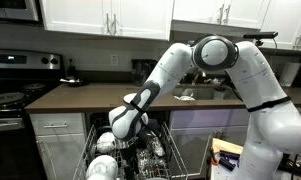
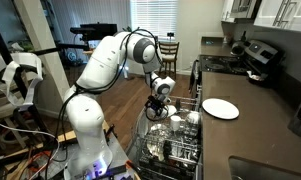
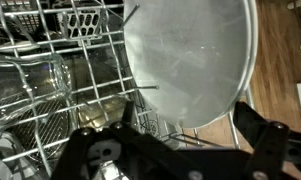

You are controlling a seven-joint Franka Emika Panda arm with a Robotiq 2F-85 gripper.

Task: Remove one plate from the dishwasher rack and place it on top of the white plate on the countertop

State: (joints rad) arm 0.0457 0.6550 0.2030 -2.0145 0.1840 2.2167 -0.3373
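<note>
In the wrist view a pale round plate [image 3: 190, 55] stands on edge among the wire tines of the dishwasher rack [image 3: 85, 95]. My gripper [image 3: 190, 128] is open, with its dark fingers [image 3: 258, 130] on either side of the plate's lower edge and not pressing on it. Both exterior views show the arm bent down, with the gripper [image 1: 143, 143] [image 2: 161, 106] low in the pulled-out dishwasher rack [image 1: 162, 160] [image 2: 180, 145]. The white plate [image 2: 220, 108] lies flat on the dark countertop [image 2: 265, 125] [image 1: 85, 97] beside the rack.
Glasses [image 3: 30, 85] and a cutlery basket [image 3: 82, 20] fill the rack to the left of the plate, and white bowls [image 1: 103, 165] sit at its front. A stove [image 1: 10, 98] [image 2: 255, 60] adjoins the counter. Wood floor [image 3: 280, 60] shows past the rack.
</note>
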